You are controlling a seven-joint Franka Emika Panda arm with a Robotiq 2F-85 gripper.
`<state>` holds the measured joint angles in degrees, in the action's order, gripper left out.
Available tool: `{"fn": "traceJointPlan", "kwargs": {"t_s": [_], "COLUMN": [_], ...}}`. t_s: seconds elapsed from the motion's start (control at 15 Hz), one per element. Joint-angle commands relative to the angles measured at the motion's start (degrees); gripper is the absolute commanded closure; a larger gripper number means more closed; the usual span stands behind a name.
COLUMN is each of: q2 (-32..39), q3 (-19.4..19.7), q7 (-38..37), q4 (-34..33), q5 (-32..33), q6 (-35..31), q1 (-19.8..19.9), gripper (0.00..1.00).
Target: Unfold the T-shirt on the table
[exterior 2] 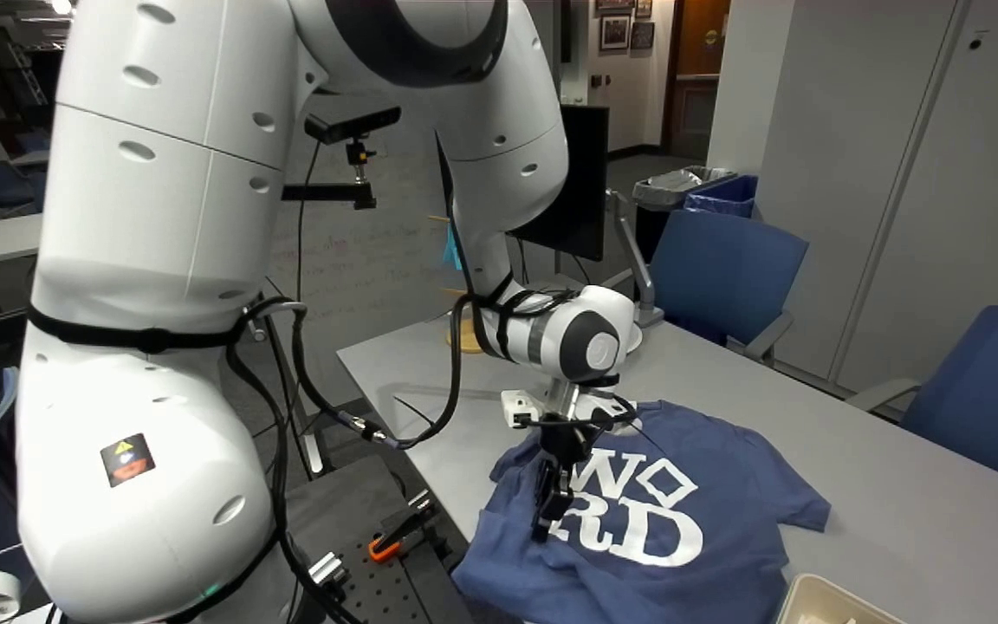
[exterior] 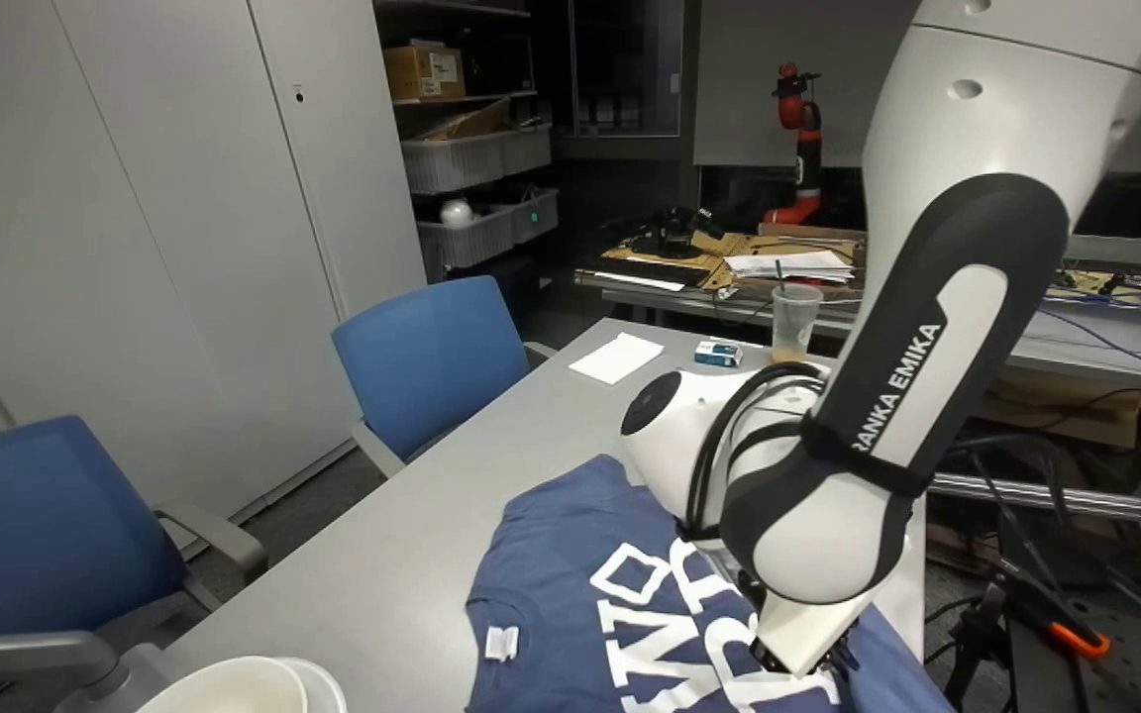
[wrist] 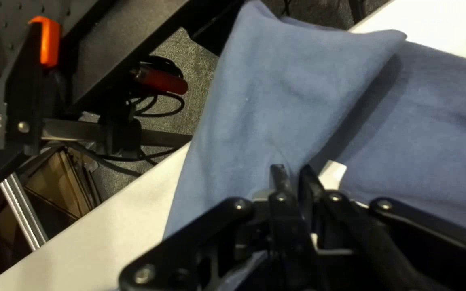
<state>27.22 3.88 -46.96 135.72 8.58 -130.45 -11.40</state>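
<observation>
Navy cloth: one T-shirt (exterior 2: 750, 485), printed face uppermost, laid on the counter (exterior 2: 880, 503); a flap (wrist: 289, 85) on the robot's side is folded over, overhanging the edge. Jaws: stationed at the flap's border, tips nearly together; whether cloth is clamped between them cannot be made out. Hazards, as judged: the flap may be lost if too little is pinched; the whole T-shirt may be dragged if the layer beneath is caught as well; once turned outward, the flap may be left hanging unsupported, or snagged on the orange-tipped clamp (wrist: 30, 109) beyond the edge. Surroundings: cream tub (exterior 2: 828, 598), beside the T-shirt, liable to be nudged if cloth is swept across; arm (exterior: 828, 540), by which part of the T-shirt is hidden; black cable (exterior 2: 456, 373), looped off the arm; bowl (exterior: 244, 665), cup (exterior: 794, 312) and paper (exterior: 616, 357), set apart from the cloth.
</observation>
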Motion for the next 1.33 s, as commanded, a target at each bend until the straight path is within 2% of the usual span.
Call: {"fn": "traceJointPlan", "kwargs": {"t_s": [0.0, 0.2, 0.27, 0.33, 0.4, 0.6, 0.67, 0.87, 0.93, 1.07, 1.27], "q2": [-4.66, -5.56, -5.62, -5.68, -5.19, -5.55, -5.60, -5.80, -5.59, -5.00, -4.09], "q3": [-0.35, -1.06, -1.11, -1.15, -0.98, -0.96, -0.92, -1.10, -1.17, -1.60, -2.51], "q7": [1.07, 1.53, 1.53, 1.65, 2.62, 4.28, 4.64, 4.95, 4.66, 4.56, 3.95], "q4": [4.42, 5.44, 5.48, 5.46, 4.22, 3.64, 3.44, 3.63, 3.42, 2.86, 2.01], "q5": [-0.07, -0.64, -0.56, -0.55, -0.72, -1.30, -1.40, -1.72, -1.49, -1.30, -0.78], "q6": [0.43, 0.46, 0.38, 0.42, 0.88, 0.40, 0.39, -0.18, -0.08, 0.12, 0.32], "q1": [0.13, 0.43, 0.46, 0.54, 1.18, 1.95, 2.15, 2.39, 2.11, 1.61, 0.59], "gripper": [0.57, 0.32, 0.54, 0.71, 0.72, 0.95, 1.00, 1.00, 0.74, 0.68, 0.43]}}
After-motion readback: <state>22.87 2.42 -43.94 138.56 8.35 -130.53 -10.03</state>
